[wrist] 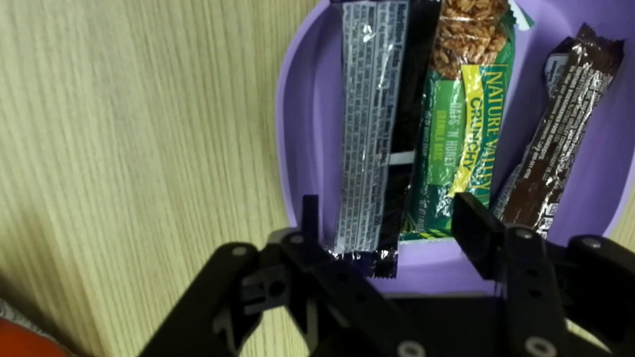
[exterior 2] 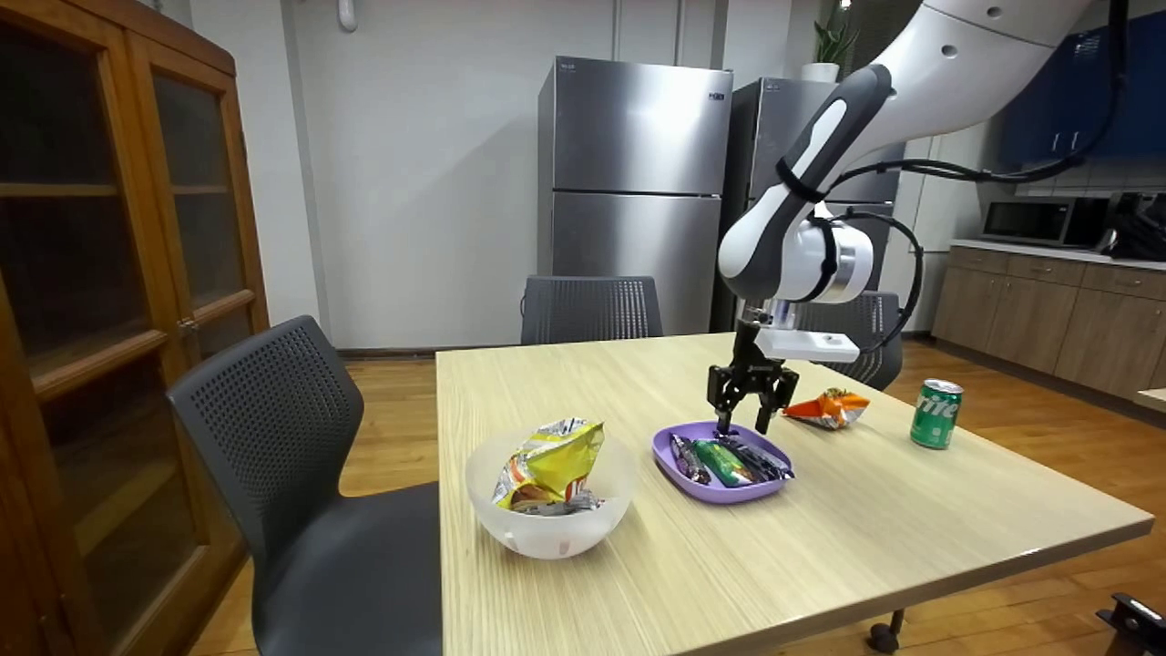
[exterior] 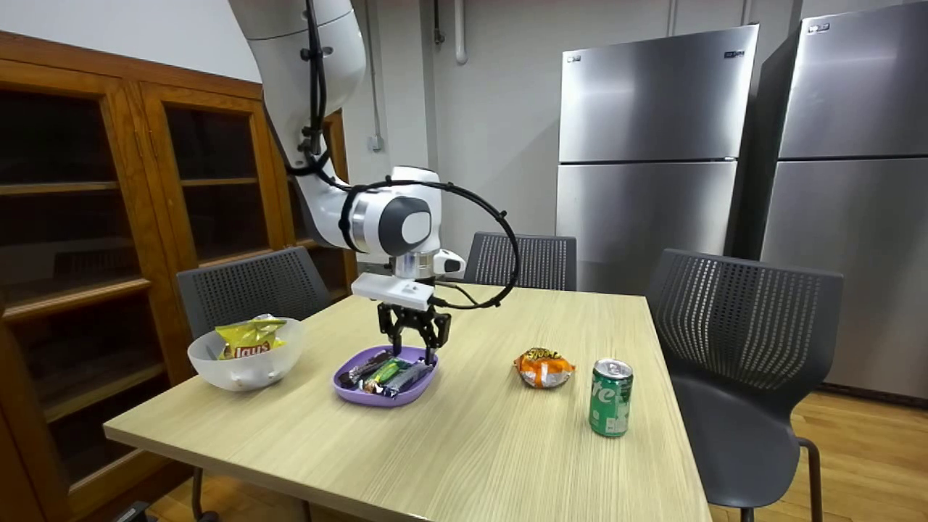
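Note:
My gripper (wrist: 386, 203) is open and empty over a purple tray (wrist: 287, 124). In both exterior views the gripper (exterior: 413, 355) (exterior 2: 742, 428) points down at the tray's far side. Three wrapped bars lie side by side in the tray. The black bar with a silver printed back (wrist: 369, 124) lies between the fingers in the wrist view. The green granola bar (wrist: 456, 134) is in the middle, with the right finger over its lower end. The brown bar (wrist: 555, 134) lies tilted at the right, outside the fingers. Whether a finger touches anything cannot be told.
A frosted bowl (exterior 2: 551, 538) holds a yellow chip bag (exterior 2: 551, 460). An orange snack packet (exterior: 544, 368) lies on the table; its edge shows in the wrist view (wrist: 25, 342). A green can (exterior: 610, 399) stands beyond it. Several dark chairs (exterior: 739, 348) surround the table (exterior: 493, 435).

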